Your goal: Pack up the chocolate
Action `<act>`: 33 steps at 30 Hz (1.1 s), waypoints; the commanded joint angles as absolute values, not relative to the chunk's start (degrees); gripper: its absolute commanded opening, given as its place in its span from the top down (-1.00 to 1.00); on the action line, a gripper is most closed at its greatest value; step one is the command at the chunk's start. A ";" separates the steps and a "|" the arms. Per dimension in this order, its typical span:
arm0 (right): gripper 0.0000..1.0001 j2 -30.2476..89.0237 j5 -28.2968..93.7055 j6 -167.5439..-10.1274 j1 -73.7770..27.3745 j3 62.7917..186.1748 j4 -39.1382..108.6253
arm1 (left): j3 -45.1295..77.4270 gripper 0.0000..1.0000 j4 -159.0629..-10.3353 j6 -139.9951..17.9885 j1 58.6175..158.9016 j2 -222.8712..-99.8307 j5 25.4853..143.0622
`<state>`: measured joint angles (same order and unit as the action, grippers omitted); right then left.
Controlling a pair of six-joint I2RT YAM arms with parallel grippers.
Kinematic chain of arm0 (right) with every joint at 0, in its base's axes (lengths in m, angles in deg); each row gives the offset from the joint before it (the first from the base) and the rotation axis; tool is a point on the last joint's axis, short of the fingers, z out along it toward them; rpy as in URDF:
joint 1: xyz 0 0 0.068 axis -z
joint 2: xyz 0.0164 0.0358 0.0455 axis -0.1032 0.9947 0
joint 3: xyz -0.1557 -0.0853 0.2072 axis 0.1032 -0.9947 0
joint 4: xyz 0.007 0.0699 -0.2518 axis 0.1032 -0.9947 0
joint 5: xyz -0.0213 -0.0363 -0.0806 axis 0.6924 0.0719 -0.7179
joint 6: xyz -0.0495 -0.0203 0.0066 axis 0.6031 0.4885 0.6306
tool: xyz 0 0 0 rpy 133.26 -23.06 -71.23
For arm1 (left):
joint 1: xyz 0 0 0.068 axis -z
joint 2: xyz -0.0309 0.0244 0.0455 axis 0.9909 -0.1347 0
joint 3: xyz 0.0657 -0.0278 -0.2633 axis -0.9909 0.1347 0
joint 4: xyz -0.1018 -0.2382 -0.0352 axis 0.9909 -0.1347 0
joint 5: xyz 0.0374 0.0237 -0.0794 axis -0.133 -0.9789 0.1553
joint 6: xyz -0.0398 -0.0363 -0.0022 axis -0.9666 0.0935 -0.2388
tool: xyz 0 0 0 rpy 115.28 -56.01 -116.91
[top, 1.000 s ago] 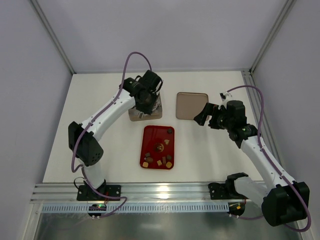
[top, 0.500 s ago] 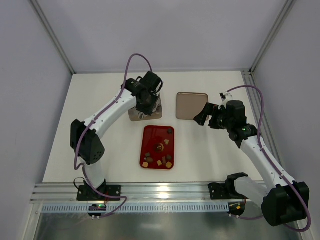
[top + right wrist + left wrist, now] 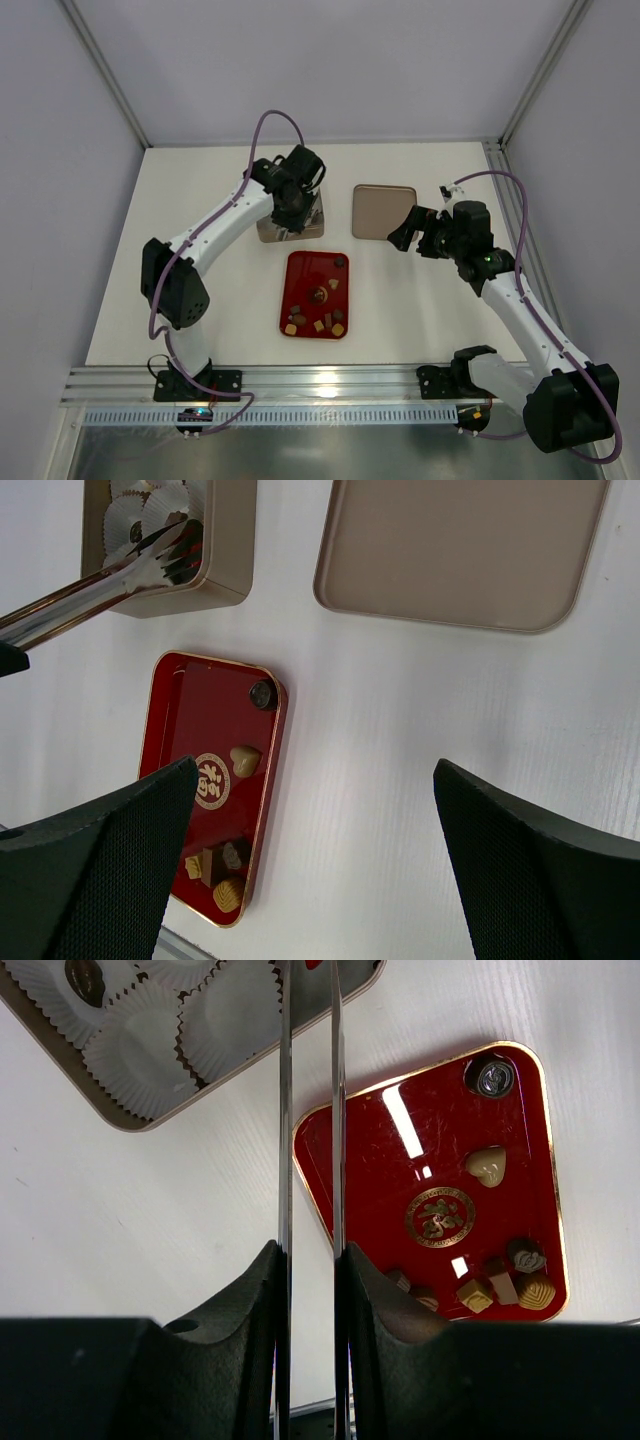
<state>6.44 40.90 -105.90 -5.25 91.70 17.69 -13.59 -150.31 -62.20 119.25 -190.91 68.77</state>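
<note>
Several small chocolates (image 3: 318,322) lie on the red tray (image 3: 305,272): a dark round one (image 3: 489,1076), a tan heart (image 3: 487,1166) and a cluster (image 3: 505,1280) at the near end. My left gripper (image 3: 310,1260) is shut on metal tongs (image 3: 285,1110) whose tips reach over the golden tin (image 3: 130,1123). The tin holds white paper cups (image 3: 140,1045), and one cup holds a dark chocolate (image 3: 85,978). I cannot tell if the tong tips hold anything. My right gripper (image 3: 315,850) is open and empty above the bare table, right of the tray (image 3: 200,710).
The tin's lid (image 3: 383,210) lies flat to the right of the tin (image 3: 268,232), just ahead of my right gripper (image 3: 415,232). The tray sits directly in front of the tin. Walls enclose the table at the back and sides.
My left gripper with the tongs has stayed over the tin. The right arm and the chocolates on the tray have not moved.
</note>
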 commanded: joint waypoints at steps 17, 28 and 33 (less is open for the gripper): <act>-1.00 6.14 41.15 -105.22 -5.68 92.79 19.26 | -13.72 0.32 -149.12 -61.11 118.91 -188.95 68.81; -0.99 6.40 41.23 -105.31 -5.68 92.71 19.26 | -14.25 0.29 -149.38 -61.03 118.91 -188.34 68.54; -0.99 6.32 41.24 -105.22 -5.76 92.79 19.25 | -14.51 0.29 -149.64 -61.03 118.91 -187.46 68.28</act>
